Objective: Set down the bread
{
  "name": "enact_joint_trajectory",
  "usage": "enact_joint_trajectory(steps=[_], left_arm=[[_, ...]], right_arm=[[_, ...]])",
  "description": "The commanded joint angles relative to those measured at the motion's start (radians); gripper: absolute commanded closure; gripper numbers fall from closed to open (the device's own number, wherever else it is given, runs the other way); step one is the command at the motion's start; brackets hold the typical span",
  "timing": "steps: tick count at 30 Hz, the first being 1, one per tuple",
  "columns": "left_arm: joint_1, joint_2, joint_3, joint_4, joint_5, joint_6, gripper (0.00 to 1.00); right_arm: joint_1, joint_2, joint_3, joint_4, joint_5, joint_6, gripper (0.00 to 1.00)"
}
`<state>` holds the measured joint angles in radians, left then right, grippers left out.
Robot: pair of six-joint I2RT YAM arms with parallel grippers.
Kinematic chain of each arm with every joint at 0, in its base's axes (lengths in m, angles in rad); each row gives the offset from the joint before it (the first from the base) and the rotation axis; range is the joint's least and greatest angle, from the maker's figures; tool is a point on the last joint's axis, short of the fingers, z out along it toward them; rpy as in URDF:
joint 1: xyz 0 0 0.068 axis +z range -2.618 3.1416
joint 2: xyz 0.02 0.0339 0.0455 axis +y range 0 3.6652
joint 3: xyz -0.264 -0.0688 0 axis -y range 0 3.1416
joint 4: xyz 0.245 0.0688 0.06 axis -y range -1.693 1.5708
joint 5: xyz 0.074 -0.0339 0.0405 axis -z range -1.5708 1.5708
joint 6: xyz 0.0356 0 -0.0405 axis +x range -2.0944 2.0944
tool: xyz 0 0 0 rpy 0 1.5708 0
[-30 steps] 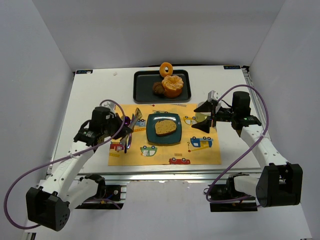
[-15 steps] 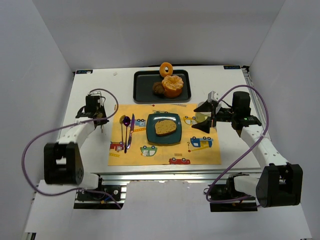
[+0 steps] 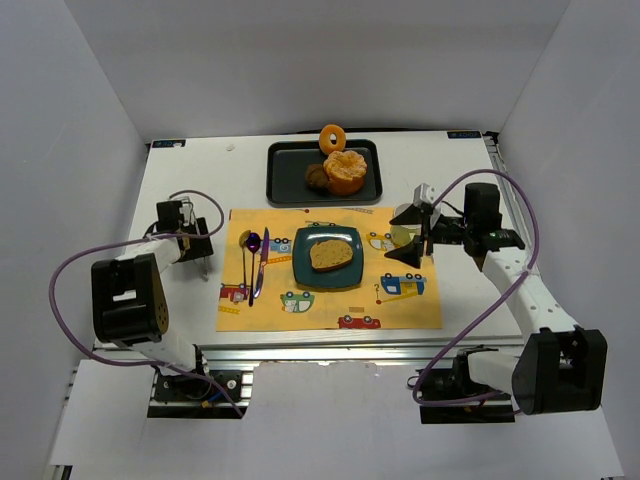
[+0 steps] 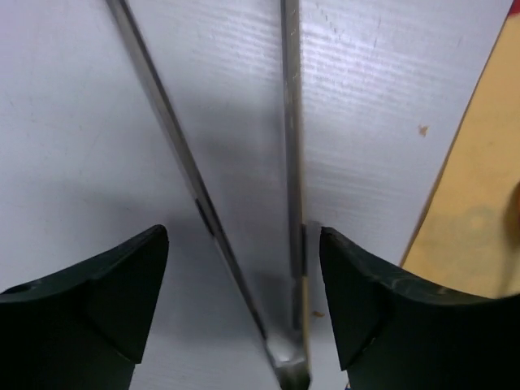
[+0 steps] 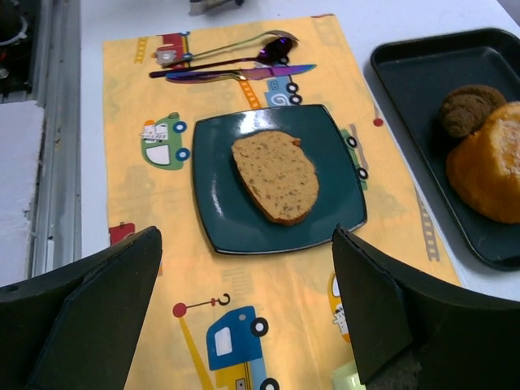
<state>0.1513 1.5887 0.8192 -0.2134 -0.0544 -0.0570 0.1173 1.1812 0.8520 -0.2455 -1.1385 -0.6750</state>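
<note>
Plainly, the bread lies flat on the square plate at the middle of the placemat. The right gripper hangs just right of the plate, spread wide and holding nothing. The left gripper sits over the bare surface left of the placemat, also wide. Two thin metal bars run between its fingers, too blurred to name. The tray is cut off in the right wrist view.
</note>
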Motion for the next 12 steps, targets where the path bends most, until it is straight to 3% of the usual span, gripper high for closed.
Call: enact_joint_trajectory(steps=[1,2,3,6,9,11,12], left_arm=[[0.004,-0.065,-0.037,-0.007,0.028,-0.01,0.13],[0.004,-0.103,-0.046,-0.007,0.028,-0.021,0.09],[0.005,-0.125,-0.063,-0.009,0.025,-0.03,0.02],[0.005,-0.241,-0.097,-0.014,0.027,-0.076,0.02],[0.007,-0.392,-0.127,0.015,0.048,-0.145,0.03],[0.007,-0.464,-0.163,0.055,0.1,-0.205,0.14],[0.007,-0.495,-0.172,0.066,0.12,-0.219,0.25]], right_arm=[[0.007,0.03,0.076,-0.022,0.078,0.075,0.11],[0.018,0.038,0.085,0.007,0.135,0.119,0.11],[0.042,0.044,0.094,0.029,0.295,0.241,0.11],[0.093,0.101,0.18,-0.015,0.594,0.36,0.1],[0.093,0.161,0.258,-0.058,0.635,0.38,0.1],[0.094,0.17,0.257,-0.029,0.622,0.396,0.11],[0.094,0.172,0.243,-0.009,0.578,0.396,0.1]])
